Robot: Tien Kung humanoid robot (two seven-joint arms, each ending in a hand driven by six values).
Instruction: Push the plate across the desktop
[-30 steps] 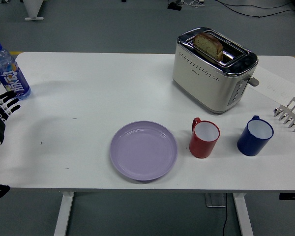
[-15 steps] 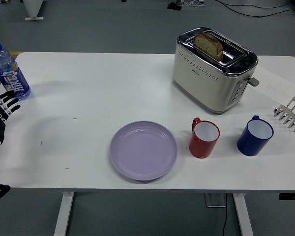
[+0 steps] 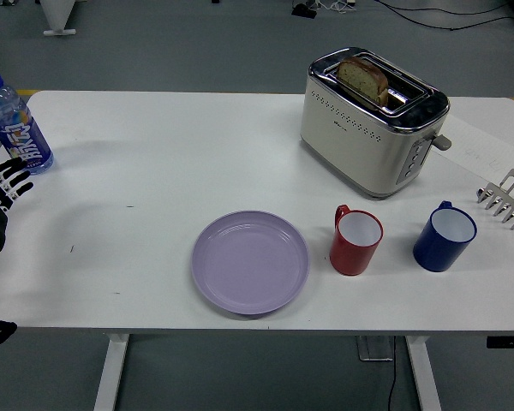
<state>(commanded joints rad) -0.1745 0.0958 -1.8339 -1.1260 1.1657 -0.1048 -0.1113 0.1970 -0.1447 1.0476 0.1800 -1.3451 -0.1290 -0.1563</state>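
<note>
A lavender plate (image 3: pixel 250 261) lies flat near the table's front edge, a little left of centre. My left hand (image 3: pixel 7 181) is at the far left edge of the table, fingers spread and holding nothing, well left of the plate. My right hand (image 3: pixel 505 200) is out of view; a silver pronged thing lies at the right edge, far right of the plate.
A red mug (image 3: pixel 356 241) stands just right of the plate, with a blue mug (image 3: pixel 445 237) beyond it. A toaster (image 3: pixel 373 120) holding a bread slice is at the back right. A water bottle (image 3: pixel 15 123) stands at the back left, close to my left hand.
My left hand has stayed in place. The plate, the mugs and my right hand have not moved.
</note>
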